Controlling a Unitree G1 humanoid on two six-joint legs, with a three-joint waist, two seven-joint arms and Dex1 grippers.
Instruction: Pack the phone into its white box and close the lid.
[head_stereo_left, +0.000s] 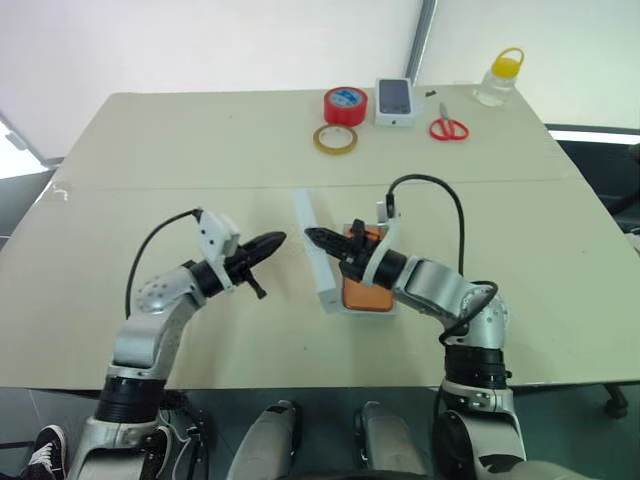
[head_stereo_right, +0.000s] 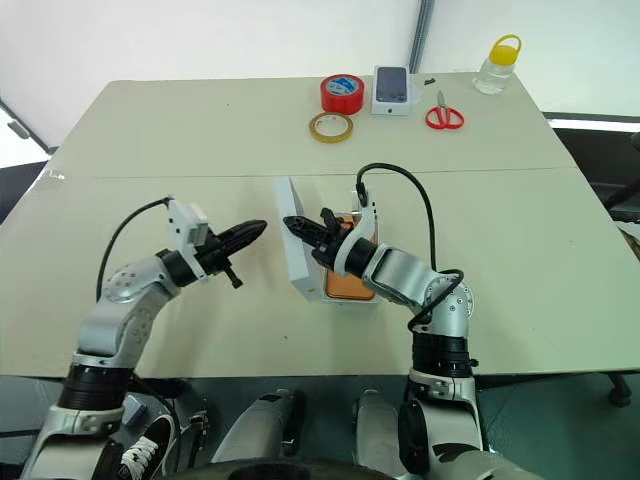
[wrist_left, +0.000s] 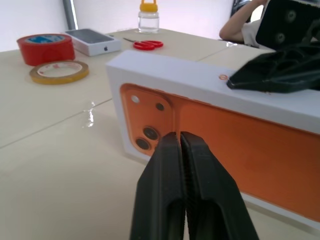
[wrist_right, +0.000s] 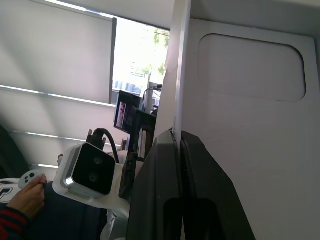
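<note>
The lid (head_stereo_left: 314, 262) is held in the air on its long edge just left of the white box (head_stereo_left: 392, 309), where the orange phone (head_stereo_left: 366, 293) lies. The lid's outer face (wrist_left: 235, 145), printed with an orange phone, is turned toward my left gripper. My right gripper (head_stereo_left: 312, 236) reaches over the box and is shut on the lid's upper rim (wrist_left: 200, 80); its wrist view shows a white inner face with a rounded recess (wrist_right: 250, 75). A short way off that printed face, my left gripper (head_stereo_left: 277, 240) is shut and holds nothing, its fingertips (wrist_left: 172, 145) pointing at the face.
Along the far edge of the table are a red tape roll (head_stereo_left: 345, 105), a tan tape ring (head_stereo_left: 334, 139), a small white box picturing a dark phone (head_stereo_left: 395, 100), red scissors (head_stereo_left: 449, 127) and a yellow-capped bottle (head_stereo_left: 500, 77). A person's hand (wrist_right: 27, 197) holds a controller.
</note>
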